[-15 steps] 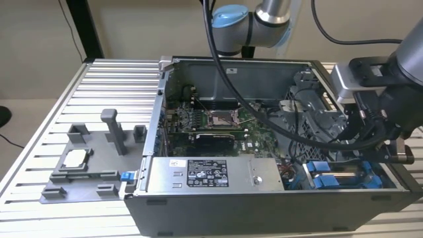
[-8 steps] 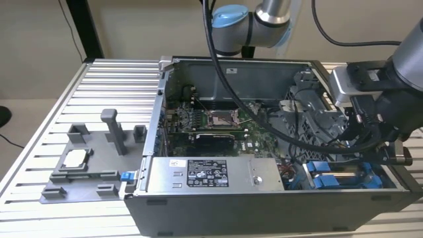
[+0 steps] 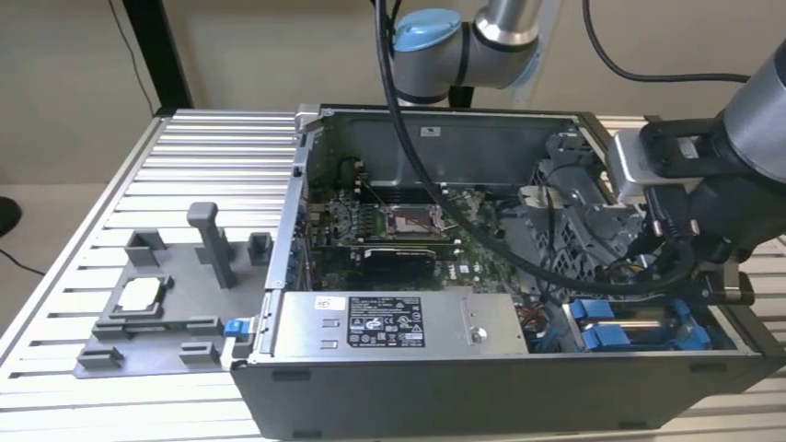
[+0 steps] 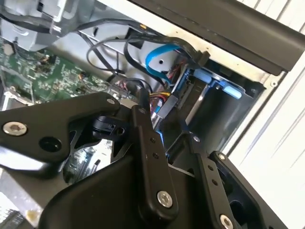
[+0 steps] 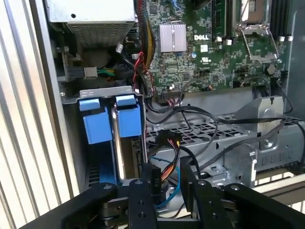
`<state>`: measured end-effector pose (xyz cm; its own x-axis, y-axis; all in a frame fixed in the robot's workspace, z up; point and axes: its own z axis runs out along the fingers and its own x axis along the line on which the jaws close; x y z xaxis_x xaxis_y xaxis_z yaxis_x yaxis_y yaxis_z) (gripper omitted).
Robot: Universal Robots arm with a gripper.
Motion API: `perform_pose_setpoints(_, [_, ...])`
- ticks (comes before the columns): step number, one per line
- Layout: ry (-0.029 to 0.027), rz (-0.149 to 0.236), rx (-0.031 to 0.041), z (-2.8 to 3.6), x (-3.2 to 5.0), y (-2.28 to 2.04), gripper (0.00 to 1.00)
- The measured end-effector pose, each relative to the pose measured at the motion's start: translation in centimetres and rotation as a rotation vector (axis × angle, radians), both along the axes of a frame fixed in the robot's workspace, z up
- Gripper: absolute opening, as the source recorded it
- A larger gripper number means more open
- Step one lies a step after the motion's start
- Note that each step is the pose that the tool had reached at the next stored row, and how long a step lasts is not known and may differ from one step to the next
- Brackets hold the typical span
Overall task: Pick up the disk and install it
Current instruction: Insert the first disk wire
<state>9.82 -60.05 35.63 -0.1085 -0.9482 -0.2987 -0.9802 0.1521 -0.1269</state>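
Observation:
The disk (image 3: 641,329) stands on edge in the drive bay at the case's front corner, at the exterior view's right. Its silver edge (image 5: 117,148) runs between the two blue carrier tabs (image 5: 97,125). In the second wrist view the disk (image 4: 202,93) lies deep in the bay under black and blue cables. My gripper (image 5: 169,183) hangs just above the bay, open. A black cable connector (image 5: 153,175) with orange and yellow wires lies between its black fingers (image 5: 142,202). The gripper (image 4: 166,125) does not touch the disk.
A grey labelled power-supply box (image 3: 381,322) fills the case's front beside the bay. Behind it lie the green motherboard (image 3: 406,221) and a perforated metal drive cage (image 5: 228,143). A grey fixture tray (image 3: 184,322) with a small silver chip (image 3: 139,293) rests on the slatted table.

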Motion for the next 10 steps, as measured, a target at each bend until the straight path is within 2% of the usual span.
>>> perform_pose_setpoints(1, [-0.0008, 0.0, 0.0035, -0.07, 0.02, -0.02, 1.0])
perform_pose_setpoints(5, [-0.001, -0.005, 0.0028, -0.1, 0.06, -0.05, 1.0])
perform_pose_setpoints(10, [-0.0105, -0.012, 0.0033, -0.19, 0.15, -0.12, 1.0])
